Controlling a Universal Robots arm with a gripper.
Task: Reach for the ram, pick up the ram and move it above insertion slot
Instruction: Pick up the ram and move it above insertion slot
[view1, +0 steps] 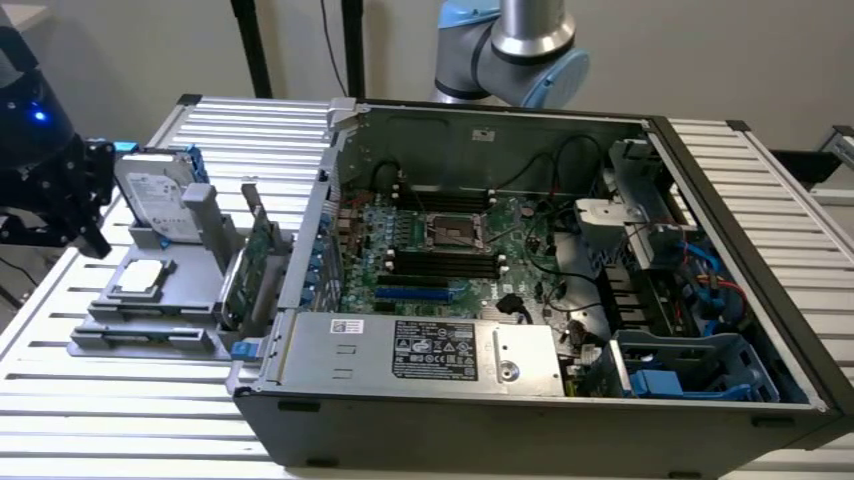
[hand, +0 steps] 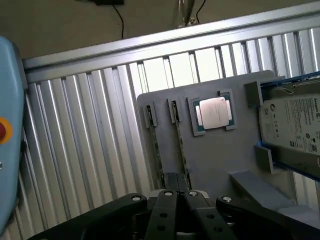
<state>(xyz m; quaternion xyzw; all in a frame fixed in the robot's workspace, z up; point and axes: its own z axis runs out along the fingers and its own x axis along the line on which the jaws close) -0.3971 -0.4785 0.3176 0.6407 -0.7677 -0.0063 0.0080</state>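
Ram (hand: 181, 145) stands on edge in a slot of the gray tray (hand: 220, 160), beside a second stick (hand: 156, 145). Gripper (hand: 177, 182) hangs near its end, jaws shut and empty. The ram is probably light, stiff and fragile: grip the long board faces, clear of contacts.

A ribbed aluminium table (view1: 80, 400) stands before a plain pale wall (view1: 120, 50), with dark poles (view1: 248, 45), perhaps stands, behind.
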